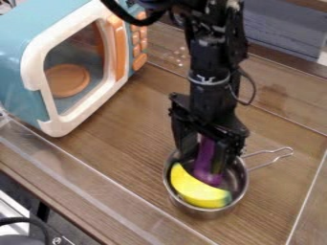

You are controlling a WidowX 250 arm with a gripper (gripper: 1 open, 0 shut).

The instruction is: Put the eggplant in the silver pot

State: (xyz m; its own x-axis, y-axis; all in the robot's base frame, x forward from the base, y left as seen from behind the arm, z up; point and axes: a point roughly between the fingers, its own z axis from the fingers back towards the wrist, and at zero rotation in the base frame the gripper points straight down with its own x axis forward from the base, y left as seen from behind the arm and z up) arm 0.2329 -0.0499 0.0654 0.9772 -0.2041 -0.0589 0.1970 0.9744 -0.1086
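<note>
The purple eggplant [209, 161] stands nearly upright in the silver pot [171, 184], its lower end down inside beside a yellow banana [197, 189]. The pot's wire loop handle [271, 157] points right. My gripper [208, 167] hangs straight above the pot with its black fingers [185, 145] on either side of the eggplant. The fingers look closed on the eggplant, so the gripper looks shut. The eggplant's lower tip is visible inside the pot.
A toy microwave [64, 67] in teal, cream and orange stands at the back left with its door shut. The wooden table [102, 163] has a front edge at lower left. A glass-like pane edge runs along the right.
</note>
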